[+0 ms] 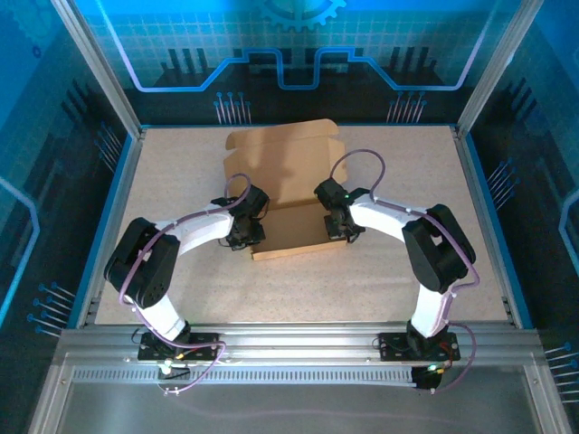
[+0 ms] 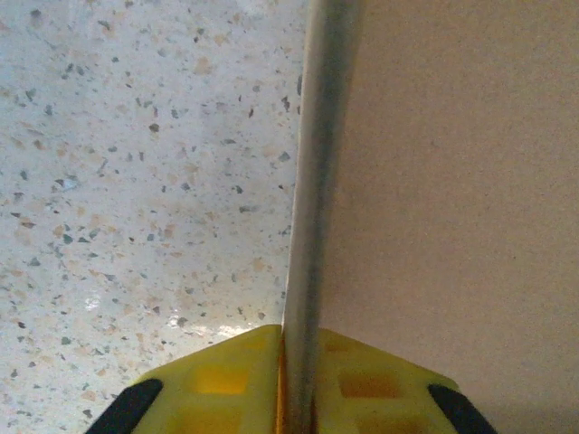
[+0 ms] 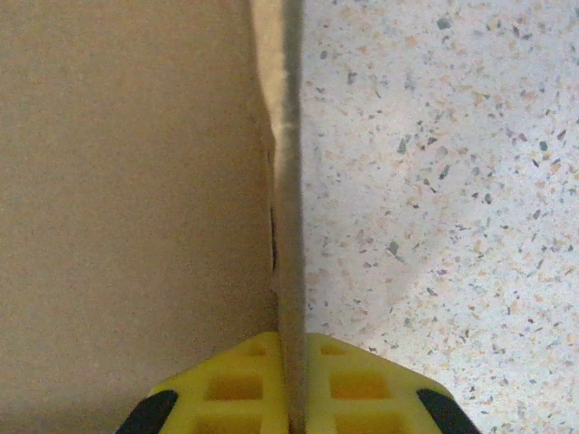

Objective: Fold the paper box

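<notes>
Now the paper box [image 1: 285,167] lies with its long axis pointing away from the arm bases [image 1: 176,344]. Both arms bend inward, and the left gripper [image 1: 244,233] and right gripper [image 1: 340,228] pinch its side flaps.

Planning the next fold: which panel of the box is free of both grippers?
The far panel of the paper box, lying flat on the table. The near section's side edges are pinched by the left gripper and right gripper.

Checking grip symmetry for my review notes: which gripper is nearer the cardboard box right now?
Neither left nor right: both touch it. The left gripper is clamped on the left edge of the box, and the right gripper on its right edge.
</notes>
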`<state>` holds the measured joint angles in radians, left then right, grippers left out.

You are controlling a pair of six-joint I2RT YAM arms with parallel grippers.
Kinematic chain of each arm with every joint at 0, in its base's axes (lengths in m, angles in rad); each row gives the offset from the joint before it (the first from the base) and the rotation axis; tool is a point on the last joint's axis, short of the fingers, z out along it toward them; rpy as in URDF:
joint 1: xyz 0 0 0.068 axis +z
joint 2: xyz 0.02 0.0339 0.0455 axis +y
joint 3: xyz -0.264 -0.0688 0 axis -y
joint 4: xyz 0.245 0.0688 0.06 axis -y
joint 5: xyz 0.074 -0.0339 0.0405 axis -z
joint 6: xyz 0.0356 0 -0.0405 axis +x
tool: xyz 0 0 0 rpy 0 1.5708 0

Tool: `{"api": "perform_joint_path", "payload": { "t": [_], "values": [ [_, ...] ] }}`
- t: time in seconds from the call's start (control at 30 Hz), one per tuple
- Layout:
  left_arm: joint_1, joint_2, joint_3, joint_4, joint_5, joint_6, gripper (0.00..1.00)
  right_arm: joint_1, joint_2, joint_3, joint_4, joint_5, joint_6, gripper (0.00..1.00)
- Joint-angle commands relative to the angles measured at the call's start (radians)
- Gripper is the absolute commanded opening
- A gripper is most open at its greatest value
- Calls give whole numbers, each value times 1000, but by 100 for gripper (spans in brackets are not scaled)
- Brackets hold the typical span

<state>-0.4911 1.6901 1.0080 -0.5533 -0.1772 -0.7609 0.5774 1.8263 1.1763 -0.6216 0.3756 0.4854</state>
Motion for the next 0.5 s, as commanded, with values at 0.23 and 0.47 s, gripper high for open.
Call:
{"api": "perform_joint_path", "payload": {
  "t": [0.23, 0.47],
  "values": [
    [-34, 49, 60, -46, -30, -17, 4, 71, 5, 12, -60, 143, 61, 0],
    [-38, 67, 81, -54, -36, -22, 1, 115, 57, 64, -136, 235, 94, 0]
  ]
}}
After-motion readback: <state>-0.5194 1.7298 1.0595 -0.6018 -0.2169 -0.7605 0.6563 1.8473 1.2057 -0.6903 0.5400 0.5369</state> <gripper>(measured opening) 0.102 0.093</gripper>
